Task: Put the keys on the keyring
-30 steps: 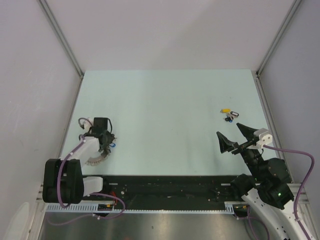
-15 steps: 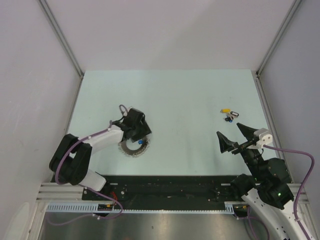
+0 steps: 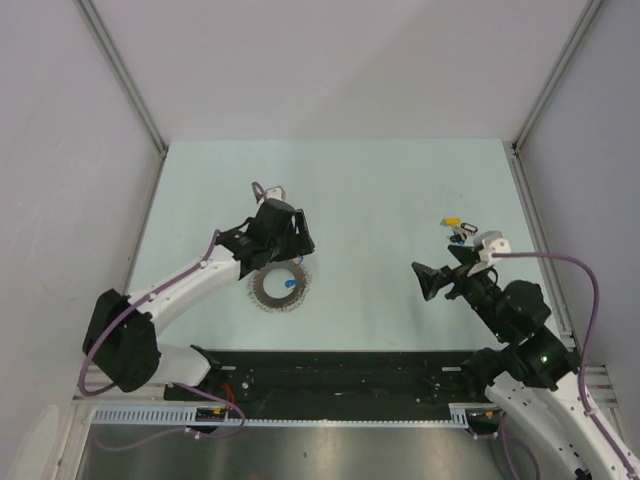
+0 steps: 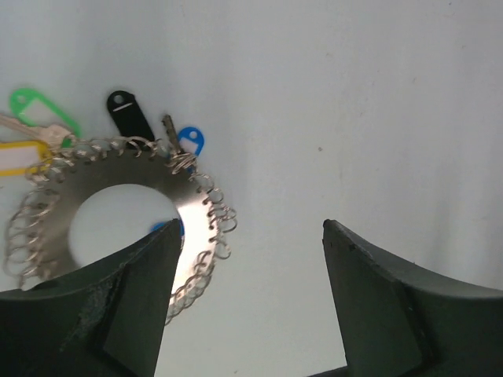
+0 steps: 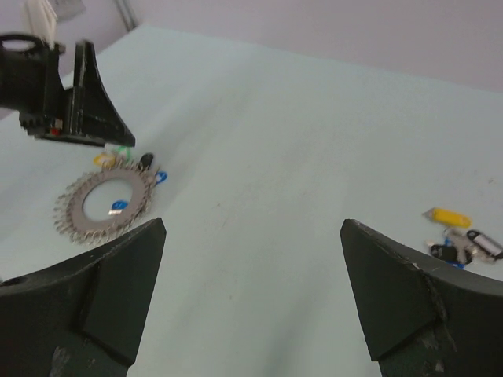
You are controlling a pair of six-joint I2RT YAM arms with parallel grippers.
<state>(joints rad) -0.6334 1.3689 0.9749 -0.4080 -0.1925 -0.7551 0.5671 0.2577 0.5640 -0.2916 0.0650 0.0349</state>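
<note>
Hanging low over the table (image 3: 400, 180) at the left-centre of the overhead view, the left gripper (image 4: 250, 236) has its jaws spread apart with nothing between them. The keyring (image 4: 196, 216) lies flat on the surface directly beneath it, towards the lower left of that wrist view, partly hidden behind one finger. A green tag (image 4: 35, 110), a black tag (image 4: 130, 114) and a blue tag (image 4: 191, 140) sit at the ring's ribbed upper edge; the blue one looks hooked into the loops, though for the others I cannot tell. The loose keys (image 3: 458, 228) form a small cluster at the right of the overhead frame, well apart from the ring. They lie just above and slightly right of the right gripper (image 5: 253, 228), whose jaws also stand wide and hold nothing. In the right wrist view that cluster sits at the far right, outside the span of the jaws, stretched roughly left to right, while single keys are too small to read. Judging by this, the right arm is much the nearer one to fetch a key, and it would need to swing rightward to bring the cluster between its fingers.
</note>
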